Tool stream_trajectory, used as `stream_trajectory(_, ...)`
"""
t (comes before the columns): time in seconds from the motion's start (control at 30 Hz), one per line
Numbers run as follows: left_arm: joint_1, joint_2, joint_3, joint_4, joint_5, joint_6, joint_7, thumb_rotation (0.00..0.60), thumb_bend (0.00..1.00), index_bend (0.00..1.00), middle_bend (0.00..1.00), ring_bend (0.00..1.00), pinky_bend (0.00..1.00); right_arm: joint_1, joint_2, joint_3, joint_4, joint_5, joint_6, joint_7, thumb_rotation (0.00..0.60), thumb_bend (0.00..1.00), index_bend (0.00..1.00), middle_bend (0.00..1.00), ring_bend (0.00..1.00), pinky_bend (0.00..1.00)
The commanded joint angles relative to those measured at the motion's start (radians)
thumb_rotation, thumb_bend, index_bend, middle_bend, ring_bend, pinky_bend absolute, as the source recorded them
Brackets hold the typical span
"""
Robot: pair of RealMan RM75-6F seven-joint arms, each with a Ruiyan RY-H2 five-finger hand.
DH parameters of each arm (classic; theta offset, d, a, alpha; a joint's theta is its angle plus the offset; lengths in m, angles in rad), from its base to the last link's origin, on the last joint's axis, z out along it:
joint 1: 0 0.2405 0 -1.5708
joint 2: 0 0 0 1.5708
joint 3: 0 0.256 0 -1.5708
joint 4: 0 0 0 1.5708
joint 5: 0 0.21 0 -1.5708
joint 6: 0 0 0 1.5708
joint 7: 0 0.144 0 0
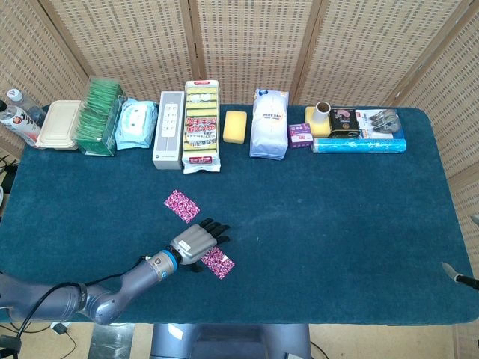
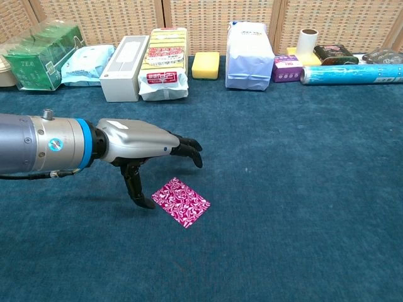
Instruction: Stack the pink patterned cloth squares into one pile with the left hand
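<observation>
Two pink patterned cloth squares lie apart on the blue table. The far cloth [image 1: 182,206] lies flat by itself; the chest view hides it behind my hand. The near cloth [image 1: 220,262] [image 2: 181,201] lies closer to the front edge. My left hand [image 1: 199,243] [image 2: 141,143] hovers over the near cloth's left corner, holding nothing. Its fingers are spread above the cloth and its thumb points down just left of it. Of my right hand only grey-tipped black fingers show at the right edge of the head view.
A row of goods lines the back edge: a green tea box [image 2: 39,55], a wipes pack [image 2: 88,63], a white box [image 2: 123,58], a sponge pack [image 2: 165,61], a yellow sponge [image 2: 206,65], a white bag [image 2: 249,55] and a blue roll [image 2: 351,74].
</observation>
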Motion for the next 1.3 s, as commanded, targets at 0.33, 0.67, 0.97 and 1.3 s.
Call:
stream_trajectory(0.33,-0.023,-0.074,0.018,0.002,-0.067,0.057,0.083,0.6,0.19,0.22,0.0,0.0,0.03,-0.004,0.008,0.003,0.003,0.002,0.001,0.024,0.6,0.04,0.14,0.05,0.0,0.0)
stream_trajectory(0.67,-0.031,-0.101,0.02,0.013,-0.088,0.087,0.115,0.6,0.19,0.26,0.0,0.0,0.03,-0.005,0.009,0.004,0.005,0.003,0.001,0.033,0.6,0.04,0.14,0.05,0.0,0.0)
stream_trajectory(0.97,-0.033,-0.111,0.026,0.022,-0.089,0.096,0.129,0.6,0.19,0.34,0.0,0.0,0.03,-0.007,0.006,0.005,0.005,0.002,0.008,0.024,0.6,0.04,0.14,0.05,0.0,0.0)
stream_trajectory(1.3,-0.027,-0.125,0.029,0.038,-0.077,0.11,0.136,0.6,0.2,0.38,0.0,0.0,0.03,-0.007,0.005,0.005,0.006,0.0,0.009,0.025,0.6,0.04,0.14,0.05,0.0,0.0)
